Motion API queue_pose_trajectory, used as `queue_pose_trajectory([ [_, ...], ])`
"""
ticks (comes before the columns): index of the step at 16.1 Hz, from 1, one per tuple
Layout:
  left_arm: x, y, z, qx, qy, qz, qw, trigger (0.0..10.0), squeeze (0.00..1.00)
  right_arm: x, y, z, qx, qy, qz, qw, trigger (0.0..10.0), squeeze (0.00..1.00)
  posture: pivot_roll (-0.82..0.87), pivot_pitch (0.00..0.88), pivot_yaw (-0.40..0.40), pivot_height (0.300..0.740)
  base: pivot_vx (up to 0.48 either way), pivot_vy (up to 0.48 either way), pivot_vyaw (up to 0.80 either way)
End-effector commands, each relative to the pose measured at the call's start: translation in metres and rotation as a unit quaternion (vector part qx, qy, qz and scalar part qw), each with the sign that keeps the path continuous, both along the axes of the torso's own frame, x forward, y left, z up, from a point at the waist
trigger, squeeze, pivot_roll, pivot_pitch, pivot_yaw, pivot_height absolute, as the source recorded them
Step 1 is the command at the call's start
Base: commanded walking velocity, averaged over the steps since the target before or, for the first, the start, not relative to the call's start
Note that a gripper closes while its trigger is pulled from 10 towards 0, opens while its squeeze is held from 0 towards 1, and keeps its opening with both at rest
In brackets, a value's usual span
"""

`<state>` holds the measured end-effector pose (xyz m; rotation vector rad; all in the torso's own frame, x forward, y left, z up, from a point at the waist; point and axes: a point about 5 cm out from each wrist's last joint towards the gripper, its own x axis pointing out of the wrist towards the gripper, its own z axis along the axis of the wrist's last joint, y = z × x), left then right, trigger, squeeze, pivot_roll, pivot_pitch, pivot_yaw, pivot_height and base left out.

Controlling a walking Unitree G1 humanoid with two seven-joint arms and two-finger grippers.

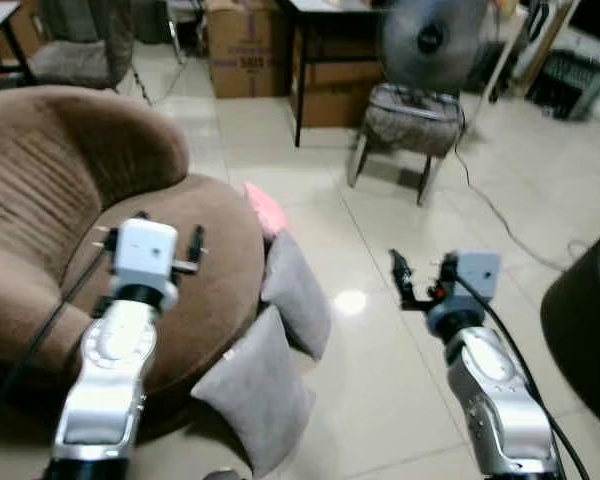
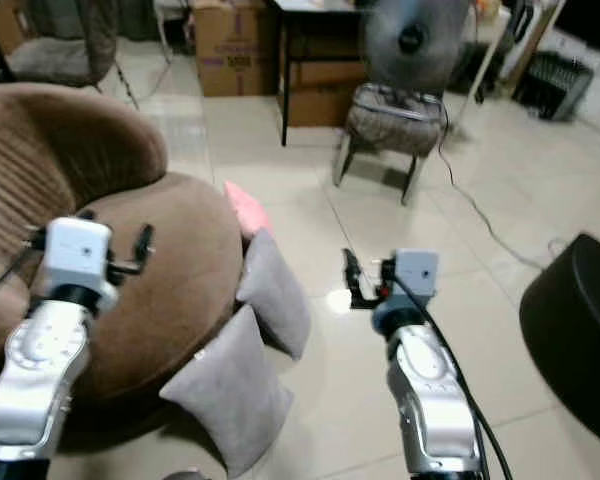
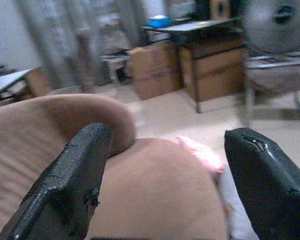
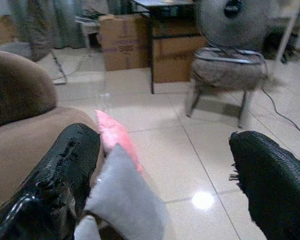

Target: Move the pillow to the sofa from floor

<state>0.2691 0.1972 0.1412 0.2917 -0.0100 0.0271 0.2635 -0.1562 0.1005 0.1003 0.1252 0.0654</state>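
Two grey pillows lie on the tiled floor, leaning against the front of the round brown sofa (image 1: 50, 190): one nearer me (image 1: 255, 390), one just behind it (image 1: 298, 292). A pink pillow (image 1: 265, 208) is wedged against the sofa's edge farther back. My left gripper (image 1: 152, 238) hovers open over the sofa's seat with nothing between its fingers (image 3: 75, 170). To the right of the grey pillows, my right gripper (image 1: 423, 272) hangs open above the bare tiles, its fingers (image 4: 65, 170) framing the farther grey pillow (image 4: 122, 200) and the pink one (image 4: 115, 135).
A padded stool (image 1: 412, 120) with a standing fan (image 1: 430, 40) sits at the back right. A dark desk and cardboard boxes (image 1: 242, 50) stand behind it. A cable (image 1: 500, 215) trails over the tiles. A black rounded object (image 1: 585, 320) is at the far right.
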Motion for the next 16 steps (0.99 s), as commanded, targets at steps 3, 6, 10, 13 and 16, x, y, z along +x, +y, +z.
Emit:
queue_pose_trajectory([
  [3,0.0019,-0.0081,-0.0009,-0.020,0.000,-0.011,1.000,10.0,0.00,0.0013,-0.0146,0.0024,-0.020,-0.001,-0.026,0.999,10.0,0.00,0.03,0.000,-0.028,0.740,0.000,0.000,0.00],
  [6,0.0016,-0.0083,-0.0003,-0.006,-0.003,-0.010,1.000,10.0,0.00,0.0011,-0.0168,0.0044,-0.015,-0.007,-0.032,0.999,10.0,0.00,0.03,0.000,-0.030,0.740,0.000,0.000,0.00],
  [10,0.0007,-0.0087,-0.0026,-0.013,-0.001,-0.015,1.000,10.0,0.00,0.0024,-0.0133,0.0054,-0.003,-0.007,-0.016,1.000,10.0,0.00,0.03,0.000,-0.034,0.710,0.000,0.000,0.00],
  [13,-0.0034,-0.0106,-0.0055,-0.027,0.003,-0.024,0.999,10.0,0.00,0.0017,-0.0092,0.0046,-0.006,-0.005,0.003,1.000,10.0,0.00,0.04,0.000,-0.041,0.675,0.000,0.000,0.00],
  [16,-0.0049,-0.0107,-0.0050,-0.030,-0.007,-0.018,0.999,10.0,0.00,0.0013,-0.0096,0.0038,-0.007,-0.003,0.008,1.000,10.0,0.00,0.04,0.000,-0.046,0.645,0.000,0.000,0.00],
])
